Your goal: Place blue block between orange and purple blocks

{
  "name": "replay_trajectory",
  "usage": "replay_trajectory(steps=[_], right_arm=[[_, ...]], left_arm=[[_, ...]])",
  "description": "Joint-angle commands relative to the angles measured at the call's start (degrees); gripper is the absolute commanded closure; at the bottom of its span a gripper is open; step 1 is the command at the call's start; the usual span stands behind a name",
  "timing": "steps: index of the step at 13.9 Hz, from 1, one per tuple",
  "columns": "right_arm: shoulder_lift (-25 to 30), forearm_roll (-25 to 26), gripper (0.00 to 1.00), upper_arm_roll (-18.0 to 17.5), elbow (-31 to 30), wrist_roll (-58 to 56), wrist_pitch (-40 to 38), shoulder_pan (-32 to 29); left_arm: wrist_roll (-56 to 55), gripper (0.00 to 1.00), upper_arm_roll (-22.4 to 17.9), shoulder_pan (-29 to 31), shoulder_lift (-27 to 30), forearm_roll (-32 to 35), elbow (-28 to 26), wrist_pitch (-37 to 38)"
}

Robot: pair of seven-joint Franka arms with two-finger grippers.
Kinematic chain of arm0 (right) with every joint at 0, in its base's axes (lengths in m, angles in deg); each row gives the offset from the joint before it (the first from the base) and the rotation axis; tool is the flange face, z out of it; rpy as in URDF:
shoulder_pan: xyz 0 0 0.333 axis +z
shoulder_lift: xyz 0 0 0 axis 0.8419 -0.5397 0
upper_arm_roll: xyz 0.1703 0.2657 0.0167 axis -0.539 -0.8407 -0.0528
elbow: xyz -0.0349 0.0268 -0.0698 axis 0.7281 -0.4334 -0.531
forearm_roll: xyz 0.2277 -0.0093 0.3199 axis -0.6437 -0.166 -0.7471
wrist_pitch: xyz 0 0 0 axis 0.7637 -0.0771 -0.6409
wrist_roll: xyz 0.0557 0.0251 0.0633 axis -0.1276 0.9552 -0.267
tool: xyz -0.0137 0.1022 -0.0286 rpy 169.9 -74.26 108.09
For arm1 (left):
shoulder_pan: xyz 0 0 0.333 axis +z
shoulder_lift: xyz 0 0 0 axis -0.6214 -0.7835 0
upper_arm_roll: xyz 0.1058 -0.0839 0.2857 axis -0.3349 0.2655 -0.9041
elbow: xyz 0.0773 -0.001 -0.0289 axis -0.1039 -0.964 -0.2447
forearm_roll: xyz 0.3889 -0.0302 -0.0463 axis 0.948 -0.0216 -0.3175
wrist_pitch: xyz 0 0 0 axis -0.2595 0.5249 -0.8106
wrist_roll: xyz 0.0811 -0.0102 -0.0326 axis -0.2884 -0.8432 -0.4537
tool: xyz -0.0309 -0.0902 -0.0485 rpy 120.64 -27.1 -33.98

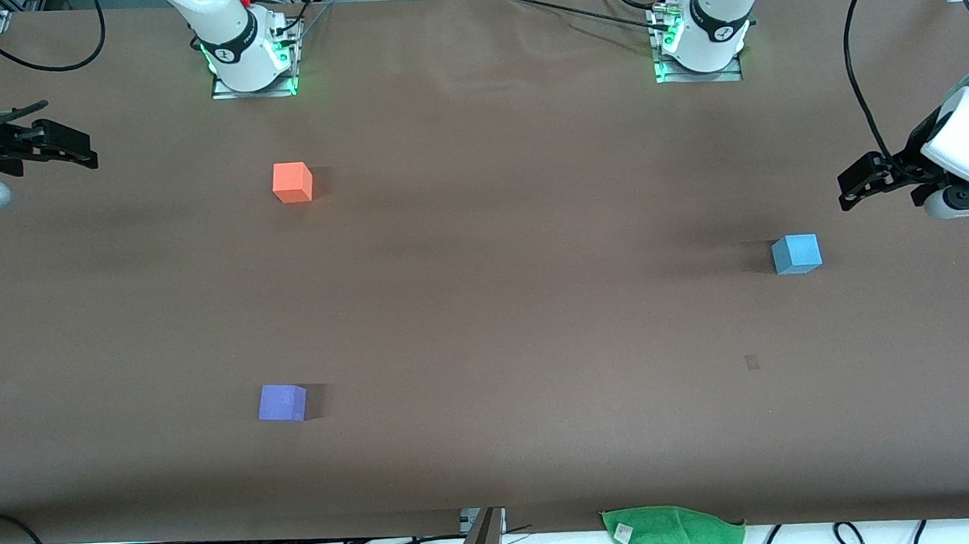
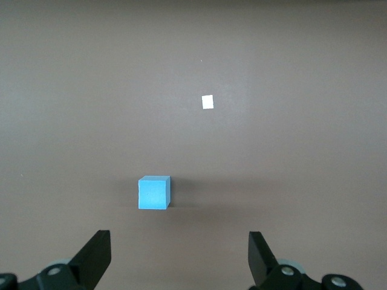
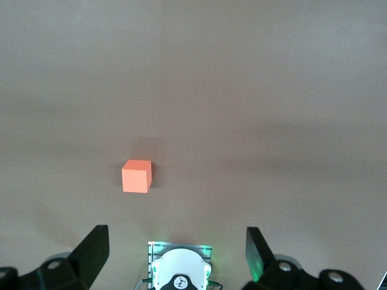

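The orange block (image 1: pixel 292 183) and the purple block (image 1: pixel 282 403) sit toward the right arm's end of the table, the purple one nearer to the front camera, with bare table between them. The blue block (image 1: pixel 796 254) sits alone toward the left arm's end. My left gripper (image 1: pixel 856 185) hangs open and empty over the table at that end, apart from the blue block (image 2: pixel 153 193), which shows ahead of its open fingertips (image 2: pixel 179 257). My right gripper (image 1: pixel 77 150) hangs open and empty over the table's other end. Its wrist view (image 3: pixel 177 254) shows the orange block (image 3: pixel 136 176).
A green cloth (image 1: pixel 673 534) lies at the table's edge nearest the front camera. A small square mark (image 1: pixel 752 362) is on the brown table cover, also seen in the left wrist view (image 2: pixel 207 102). The arm bases (image 1: pixel 251 63) (image 1: pixel 698 49) stand along the edge farthest from the front camera.
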Motion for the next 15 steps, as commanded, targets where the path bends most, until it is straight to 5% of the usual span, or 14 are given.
replay_trajectory(steps=[1,15], right_arm=[[-0.16,-0.72,0.00,0.08,0.00,-0.61,1.97,-0.07],[-0.25,-0.72,0.00,0.16,0.00,0.00,2.51,-0.07]], left_arm=[[-0.36,0.00,-0.29,-0.03,-0.75,-1.55,1.70,0.73],[-0.63,0.00,-0.20,0.40,1.09,-1.55,0.65,2.57]])
